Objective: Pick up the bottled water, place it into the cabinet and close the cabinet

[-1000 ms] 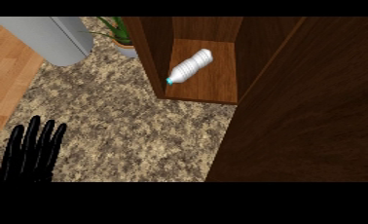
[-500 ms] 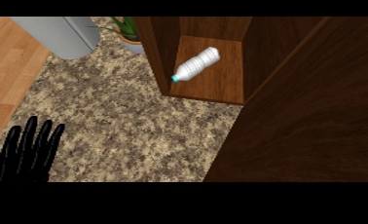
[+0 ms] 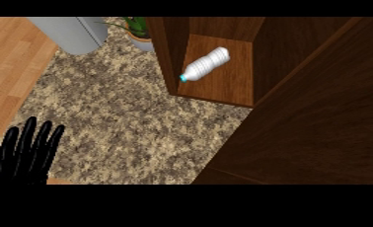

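Observation:
The bottled water (image 3: 206, 63), clear with a teal cap, lies on its side on the floor of the open dark wooden cabinet (image 3: 218, 85), cap pointing to the front left. The cabinet door (image 3: 306, 122) fills the right side of the head view, swung partly across the opening. My left hand (image 3: 27, 151) rests open at the lower left edge, fingers straight and pointing up, far from the bottle. My right hand does not show.
A grey metal appliance (image 3: 71, 32) stands at the back left. A potted plant (image 3: 137, 31) sits beside the cabinet's left wall. The speckled granite counter (image 3: 124, 117) spans the middle; a wooden floor (image 3: 18, 68) lies past its left edge.
The view has shifted, so the cabinet and bottle sit further right. The door now covers more of the right side. My left hand stayed near the lower left corner.

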Action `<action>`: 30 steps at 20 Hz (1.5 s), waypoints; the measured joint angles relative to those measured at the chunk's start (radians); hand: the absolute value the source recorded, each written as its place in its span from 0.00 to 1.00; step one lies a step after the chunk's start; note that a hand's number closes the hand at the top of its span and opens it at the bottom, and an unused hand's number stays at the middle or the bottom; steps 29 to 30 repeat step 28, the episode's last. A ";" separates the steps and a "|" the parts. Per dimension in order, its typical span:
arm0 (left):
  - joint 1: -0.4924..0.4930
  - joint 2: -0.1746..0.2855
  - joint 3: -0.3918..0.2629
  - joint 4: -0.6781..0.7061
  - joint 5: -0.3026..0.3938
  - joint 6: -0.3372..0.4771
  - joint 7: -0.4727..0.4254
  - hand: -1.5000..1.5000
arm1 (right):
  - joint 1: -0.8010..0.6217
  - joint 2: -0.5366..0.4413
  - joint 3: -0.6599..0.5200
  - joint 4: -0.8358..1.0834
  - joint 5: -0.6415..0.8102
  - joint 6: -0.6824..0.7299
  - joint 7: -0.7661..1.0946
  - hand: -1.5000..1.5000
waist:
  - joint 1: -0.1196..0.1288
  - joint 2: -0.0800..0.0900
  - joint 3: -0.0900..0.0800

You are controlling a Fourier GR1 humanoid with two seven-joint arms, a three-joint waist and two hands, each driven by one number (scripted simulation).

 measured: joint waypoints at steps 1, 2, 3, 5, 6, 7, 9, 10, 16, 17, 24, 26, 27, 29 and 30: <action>0.003 0.000 0.003 0.000 0.001 -0.001 -0.002 0.00 | 0.009 0.000 -0.009 0.000 -0.009 -0.013 -0.005 1.00 | -0.006 -0.002 0.000; 0.006 0.002 0.006 0.000 0.003 -0.002 -0.002 0.00 | 0.015 0.000 -0.022 0.000 -0.013 -0.025 -0.011 1.00 | -0.013 -0.003 0.001; 0.008 0.001 0.008 0.003 0.006 -0.004 -0.003 0.00 | 0.021 0.003 -0.034 0.000 -0.014 -0.037 -0.020 1.00 | -0.020 -0.004 0.001; 0.014 0.000 0.017 0.006 0.009 -0.003 -0.009 0.00 | 0.033 0.011 -0.057 0.004 -0.015 -0.065 -0.035 1.00 | -0.031 -0.007 0.001; 0.018 0.000 0.019 0.010 0.010 -0.003 -0.011 0.00 | 0.036 0.016 -0.073 0.008 -0.016 -0.080 -0.044 1.00 | -0.036 -0.007 0.001; 0.021 0.001 0.023 0.010 0.011 -0.003 -0.012 0.00 | 0.039 0.021 -0.093 0.012 -0.017 -0.097 -0.052 1.00 | -0.040 -0.008 0.001; 0.025 0.006 0.034 0.012 0.015 -0.006 -0.012 0.00 | 0.035 0.028 -0.143 0.024 -0.021 -0.132 -0.069 1.00 | -0.045 -0.007 0.002; 0.025 0.005 0.035 0.013 0.018 -0.009 -0.013 0.00 | 0.028 0.031 -0.172 0.035 -0.025 -0.151 -0.078 1.00 | -0.046 -0.005 0.003; 0.030 0.015 0.040 0.013 0.030 -0.036 -0.011 0.00 | -0.125 0.095 -0.306 0.210 -0.016 -0.350 -0.106 1.00 | -0.027 -0.004 0.006; 0.028 0.016 0.041 0.012 0.034 -0.039 -0.008 0.00 | -0.167 0.105 -0.317 0.247 -0.014 -0.392 -0.111 1.00 | -0.023 -0.004 0.007; 0.021 0.015 0.046 0.033 0.045 -0.067 -0.007 0.00 | -0.525 0.136 -0.395 0.567 -0.049 -0.641 -0.136 1.00 | -0.020 -0.009 0.011; 0.016 0.011 0.049 0.038 0.047 -0.067 -0.005 0.00 | -0.637 0.139 -0.421 0.672 -0.075 -0.690 -0.148 1.00 | -0.024 -0.011 0.013; 0.017 0.009 0.049 0.044 0.048 -0.071 -0.006 0.00 | -0.678 0.137 -0.428 0.717 -0.090 -0.713 -0.153 1.00 | -0.029 -0.014 0.016; 0.014 0.009 0.053 0.050 0.051 -0.074 -0.005 0.00 | -0.709 0.135 -0.427 0.755 -0.105 -0.734 -0.162 1.00 | -0.036 -0.017 0.019; 0.014 0.009 0.053 0.050 0.051 -0.074 -0.005 0.00 | -0.709 0.135 -0.427 0.755 -0.105 -0.734 -0.162 1.00 | -0.036 -0.017 0.019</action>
